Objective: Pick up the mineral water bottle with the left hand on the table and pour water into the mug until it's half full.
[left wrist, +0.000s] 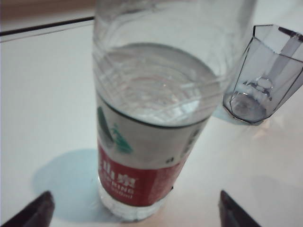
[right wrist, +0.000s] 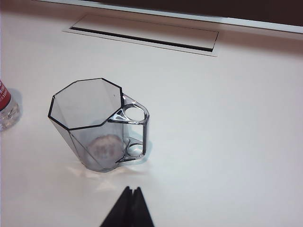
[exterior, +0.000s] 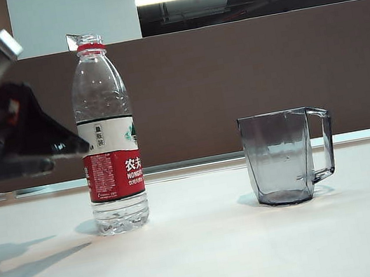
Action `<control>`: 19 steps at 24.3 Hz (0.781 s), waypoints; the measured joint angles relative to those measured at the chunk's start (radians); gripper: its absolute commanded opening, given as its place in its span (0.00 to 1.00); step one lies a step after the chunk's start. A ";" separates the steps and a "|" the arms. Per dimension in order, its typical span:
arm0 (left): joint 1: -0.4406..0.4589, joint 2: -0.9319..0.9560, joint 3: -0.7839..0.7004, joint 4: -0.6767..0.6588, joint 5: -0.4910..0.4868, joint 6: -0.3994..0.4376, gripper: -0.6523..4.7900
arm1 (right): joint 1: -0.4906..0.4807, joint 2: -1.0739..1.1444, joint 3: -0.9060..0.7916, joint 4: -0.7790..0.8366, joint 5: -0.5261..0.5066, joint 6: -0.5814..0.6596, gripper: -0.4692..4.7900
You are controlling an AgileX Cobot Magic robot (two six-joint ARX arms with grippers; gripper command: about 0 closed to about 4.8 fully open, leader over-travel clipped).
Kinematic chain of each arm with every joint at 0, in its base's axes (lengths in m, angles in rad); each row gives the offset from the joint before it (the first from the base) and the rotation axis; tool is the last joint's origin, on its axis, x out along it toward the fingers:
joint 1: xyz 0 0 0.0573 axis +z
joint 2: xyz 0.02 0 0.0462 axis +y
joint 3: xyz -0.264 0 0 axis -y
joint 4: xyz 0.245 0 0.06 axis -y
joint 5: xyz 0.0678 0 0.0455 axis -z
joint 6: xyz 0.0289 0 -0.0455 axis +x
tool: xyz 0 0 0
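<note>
Clear plastic, uncapped and tall, the mineral water bottle (exterior: 107,134) stands on the white bench (exterior: 210,248) just beside the left claw (left wrist: 135,208), whose jaws gape wide either side of its label; a skewed closure could tip it and spill the water (left wrist: 158,85) — the claw is blurred in the exterior view. Well to its right stands the empty mug (exterior: 281,158); the right claw (right wrist: 128,210) hovers near it, pinched together, only its tips visible.
</note>
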 measured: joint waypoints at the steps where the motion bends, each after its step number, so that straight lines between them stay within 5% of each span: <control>1: 0.000 0.018 0.000 0.019 0.003 0.000 1.00 | 0.000 0.000 0.000 0.000 0.000 0.000 0.08; 9: -0.007 0.180 0.000 0.251 0.023 -0.026 1.00 | 0.000 0.000 0.000 0.000 0.000 0.000 0.08; 19: -0.093 0.190 0.001 0.301 -0.045 -0.027 1.00 | 0.000 0.000 0.000 0.000 0.000 0.000 0.08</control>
